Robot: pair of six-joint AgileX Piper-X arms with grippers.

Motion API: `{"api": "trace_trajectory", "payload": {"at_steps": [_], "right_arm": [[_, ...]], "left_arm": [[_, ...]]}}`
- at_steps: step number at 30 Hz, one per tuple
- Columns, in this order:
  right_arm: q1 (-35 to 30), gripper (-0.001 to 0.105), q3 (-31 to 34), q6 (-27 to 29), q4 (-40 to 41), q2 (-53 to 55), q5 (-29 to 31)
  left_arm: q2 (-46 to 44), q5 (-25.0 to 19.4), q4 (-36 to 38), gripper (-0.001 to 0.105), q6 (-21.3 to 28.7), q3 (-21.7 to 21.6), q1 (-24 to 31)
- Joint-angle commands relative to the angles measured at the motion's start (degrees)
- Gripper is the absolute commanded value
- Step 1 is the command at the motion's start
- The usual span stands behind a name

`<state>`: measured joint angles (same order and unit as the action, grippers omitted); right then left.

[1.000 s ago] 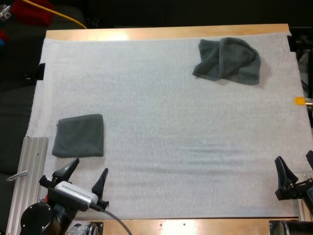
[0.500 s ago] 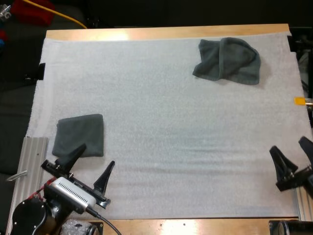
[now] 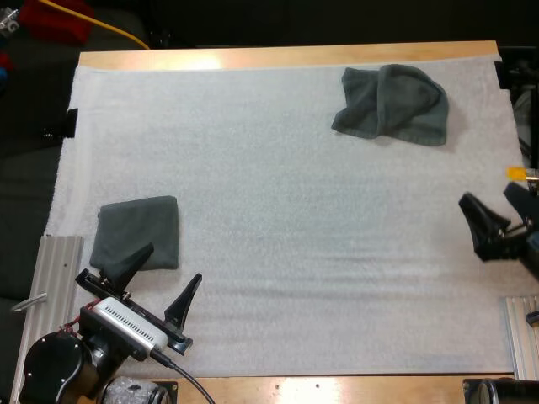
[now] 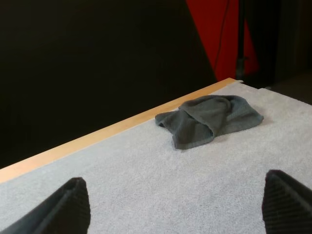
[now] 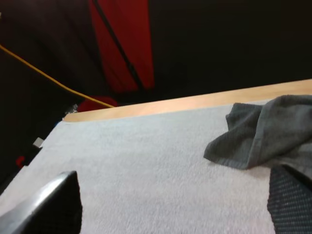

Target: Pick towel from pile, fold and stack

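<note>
One folded towel (image 3: 135,233) done, near left. Crumpled towel (image 3: 392,103) far right not yet picked. Left gripper (image 3: 173,263) and right gripper (image 3: 487,195): fingers spread, empty.

Our left gripper (image 3: 168,269) sits at the lower left of the high view, fingers spread wide and pointing up-frame. Our right gripper (image 3: 491,200) is at the right edge, mid-height, fingers likewise apart.

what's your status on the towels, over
Left gripper open, empty, at folded towel's near edge. Right gripper open, empty, near mat's right edge. Crumpled towel far right, not gripped. Nothing between it and right gripper.
</note>
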<state>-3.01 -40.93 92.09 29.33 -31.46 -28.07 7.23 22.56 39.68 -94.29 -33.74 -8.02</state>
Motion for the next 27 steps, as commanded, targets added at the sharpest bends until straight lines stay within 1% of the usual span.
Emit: {"api": "trace_trajectory", "payload": {"at_steps": [1,3,6,11,14,20,27], "right_arm": [[0.2,0.076,-1.4,0.0,-1.4,-1.7,-0.7],[1.2,0.076,-2.9,0.0,-1.7,-4.5,0.6],[4.3,0.076,-5.4,0.0,-2.2,-8.9,4.0],[11.3,0.076,-9.9,0.0,-3.8,-17.4,14.5],[14.9,0.076,-12.5,0.0,-3.9,-22.4,19.1],[19.3,0.076,-18.3,-1.1,-3.9,-32.3,23.9],[20.0,0.076,-25.1,-1.1,-3.8,-41.6,24.9]], "left_arm": [[0.0,0.5,-1.1,0.070,-0.6,-0.4,-0.3],[0.0,0.5,-1.1,0.070,-0.6,-0.4,-0.3],[0.0,0.5,-1.1,0.070,-0.6,-0.4,-0.3],[0.0,0.5,-1.1,0.070,-0.6,-0.4,-0.3],[0.0,0.5,-1.1,0.070,-0.6,-0.4,-0.3],[0.0,0.5,-1.1,0.070,-0.6,-0.4,-0.3],[0.0,0.5,-1.0,0.070,-0.6,-0.4,-0.3]]}}
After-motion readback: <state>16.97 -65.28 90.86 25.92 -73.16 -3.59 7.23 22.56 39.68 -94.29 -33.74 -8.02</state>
